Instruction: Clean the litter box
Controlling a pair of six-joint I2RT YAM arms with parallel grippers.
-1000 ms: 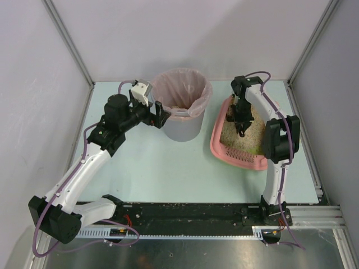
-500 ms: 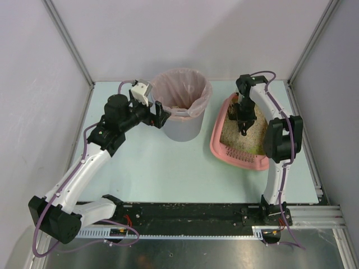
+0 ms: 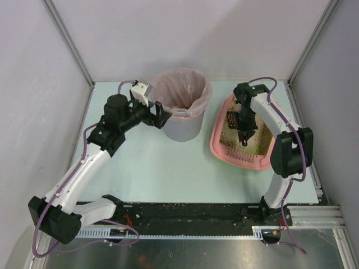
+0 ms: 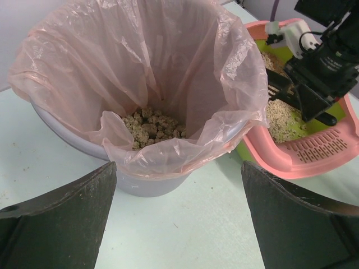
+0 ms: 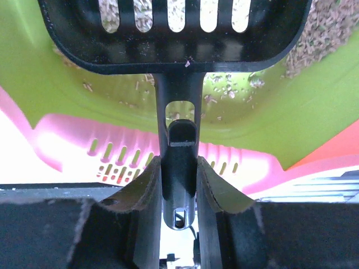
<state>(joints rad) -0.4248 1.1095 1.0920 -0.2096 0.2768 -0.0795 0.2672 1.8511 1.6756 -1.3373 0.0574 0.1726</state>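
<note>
Left of the desk's middle, the left pincer (image 3: 159, 115) stands wide with nothing in it, just beside the left wall of the bin (image 3: 182, 133). Its wrist view looks between its fingers (image 4: 61, 218) into the pink bag (image 4: 185, 61), where pale clumps lie at the bottom.

Right of the bin, and near it, sits the litter box (image 3: 220, 150). Its long axis runs from the near edge toward the far wall, slightly slanted, with the slotted ledge (image 4: 320, 150) at the near end. It is a shallow pink tray with a green inner rim. Beige granules cover most of the floor, and only a few stray grains cling to the bare green slope above the ledge.

The right pincer (image 3: 245, 134) hangs over the box, jaws narrow and clamped on the handle of a black scoop (image 5: 176, 33). The scoop's head reaches toward the far end, low over that green slope. Whether it carries anything, I cannot tell.

So the box lies straight beneath the right pincer, the right arm being much the nearer, and the bin lies to its left across the box's left rim. I judge any lift toward the bag would have to travel that way.
</note>
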